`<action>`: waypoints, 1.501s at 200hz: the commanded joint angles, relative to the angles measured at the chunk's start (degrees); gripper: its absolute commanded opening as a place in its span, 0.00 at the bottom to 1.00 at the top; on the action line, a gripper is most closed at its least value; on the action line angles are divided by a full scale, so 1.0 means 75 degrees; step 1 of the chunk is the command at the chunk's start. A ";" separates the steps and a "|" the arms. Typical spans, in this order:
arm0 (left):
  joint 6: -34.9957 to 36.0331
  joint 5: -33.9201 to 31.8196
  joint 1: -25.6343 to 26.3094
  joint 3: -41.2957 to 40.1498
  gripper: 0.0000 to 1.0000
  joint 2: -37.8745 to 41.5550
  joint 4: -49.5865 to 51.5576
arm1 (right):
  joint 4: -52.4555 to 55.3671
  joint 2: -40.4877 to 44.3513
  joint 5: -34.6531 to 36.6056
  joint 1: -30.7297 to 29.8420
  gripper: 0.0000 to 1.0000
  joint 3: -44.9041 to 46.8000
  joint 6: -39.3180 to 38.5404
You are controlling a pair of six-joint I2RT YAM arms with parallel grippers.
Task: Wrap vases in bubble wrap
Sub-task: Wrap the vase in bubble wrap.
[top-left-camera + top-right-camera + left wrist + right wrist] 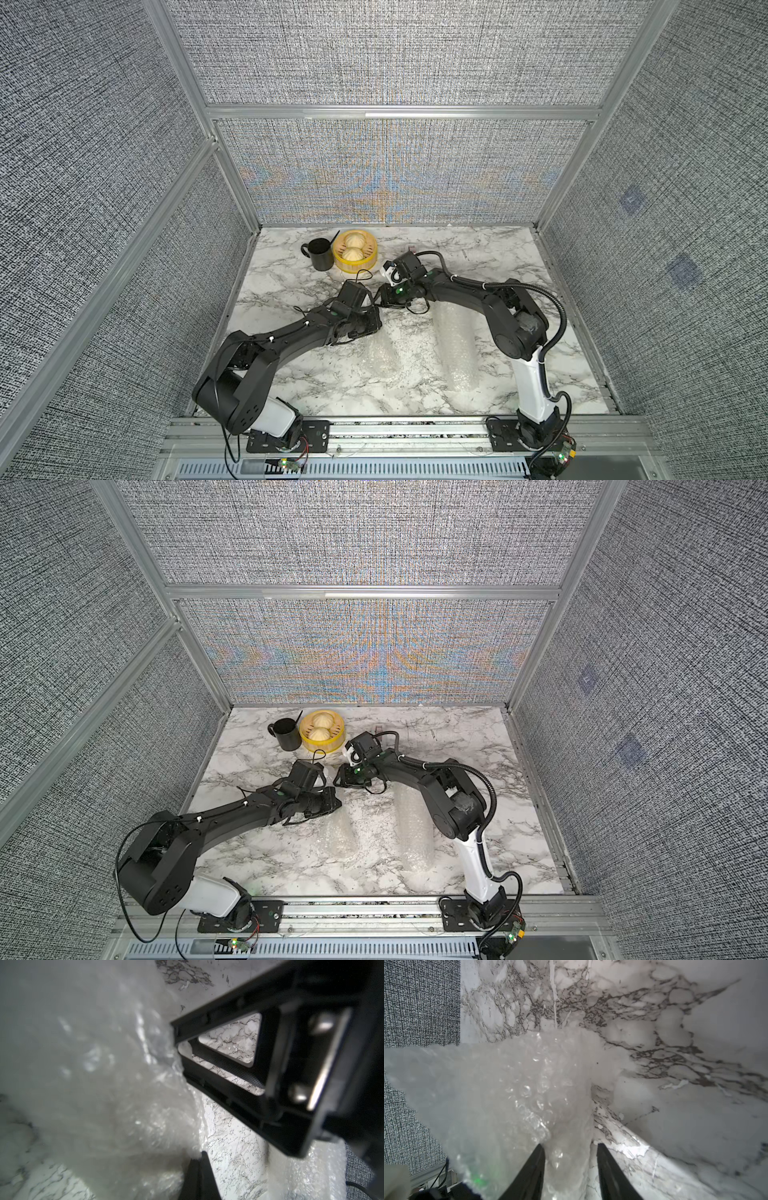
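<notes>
Near the centre of the tabletop (pixel 498 257) the left end effector (pixel 199 1156) is closed, pinching the edge of a bubble wrap (pixel 382 357) sheet that runs from there toward the front edge. Just beside it, the right end effector (pixel 570 1146) is open, its fingers astride a raised fold of wrap. A second wrap (pixel 455 345) lies nearer the right edge, partly under the right arm.
</notes>
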State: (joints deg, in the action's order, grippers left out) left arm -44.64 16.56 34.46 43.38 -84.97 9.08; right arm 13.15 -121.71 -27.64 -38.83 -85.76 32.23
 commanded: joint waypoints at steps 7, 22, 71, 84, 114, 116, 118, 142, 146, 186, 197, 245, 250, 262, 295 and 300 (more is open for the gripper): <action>0.0005 -0.0319 -0.0012 0.0034 0.02 0.0167 0.1035 | -0.0216 0.0006 -0.0047 -0.0066 0.36 0.0120 -0.0044; -0.0034 -0.0296 -0.0012 0.0063 0.09 0.0441 0.1113 | -0.0282 0.0062 0.0016 -0.0128 0.32 0.0182 -0.0032; -0.0271 -0.0428 -0.0079 -0.0078 0.29 0.1645 0.1498 | -0.0392 0.0112 0.0216 -0.0290 0.21 0.0357 0.0041; -0.0531 -0.0674 -0.0135 -0.0225 0.32 0.2022 0.1655 | -0.0423 0.0126 0.0231 -0.0319 0.20 0.0395 0.0042; -0.0716 -0.1033 -0.0393 -0.0539 0.39 0.2598 0.1690 | -0.0430 0.0157 0.0333 -0.0381 0.18 0.0418 0.0000; -0.0716 -0.1023 -0.0427 -0.0549 0.39 0.2613 0.1685 | -0.0423 0.0155 0.0342 -0.0387 0.17 0.0421 0.0000; -0.0716 -0.1021 -0.0447 -0.0561 0.39 0.2629 0.1693 | -0.0413 0.0160 0.0359 -0.0383 0.17 0.0416 -0.0015; -0.0808 -0.0814 -0.0699 -0.0859 0.40 0.2593 0.1294 | -0.0379 0.0194 0.0426 -0.0427 0.16 0.0418 -0.0027; -0.0820 -0.0738 -0.0720 -0.0892 0.39 0.2546 0.1192 | -0.0370 0.0210 0.0438 -0.0437 0.16 0.0418 -0.0031; -0.0364 -0.0448 -0.0735 -0.0432 0.27 0.1808 0.1417 | -0.0253 0.0270 0.0631 -0.0525 0.16 0.0364 -0.0090; -0.0336 -0.0480 -0.0736 -0.0377 0.20 0.1712 0.1441 | -0.0225 0.0272 0.0671 -0.0550 0.16 0.0334 -0.0089; -0.0099 -0.0575 -0.0731 -0.0168 0.00 0.1741 0.1668 | -0.0036 0.0258 0.0885 -0.0680 0.16 0.0177 -0.0124; -0.0064 -0.0550 -0.0736 -0.0132 0.00 0.1719 0.1689 | -0.0031 0.0254 0.0885 -0.0690 0.16 0.0162 -0.0132; 0.0027 -0.0442 -0.0734 -0.0044 0.00 0.1621 0.1662 | 0.0015 0.0210 0.0906 -0.0690 0.16 0.0122 -0.0127; 0.0165 -0.0030 -0.0597 0.0204 0.00 0.1481 0.1331 | 0.0064 0.0276 0.1066 -0.0706 0.15 0.0184 -0.0129; 0.0197 -0.0027 -0.0560 0.0259 0.00 0.1415 0.1244 | 0.0053 0.0290 0.1054 -0.0707 0.15 0.0202 -0.0128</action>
State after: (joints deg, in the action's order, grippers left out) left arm -45.01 14.37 29.36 43.97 -73.54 21.58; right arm 12.34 -120.05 -20.45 -43.92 -84.36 31.70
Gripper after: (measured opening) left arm 0.049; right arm 0.153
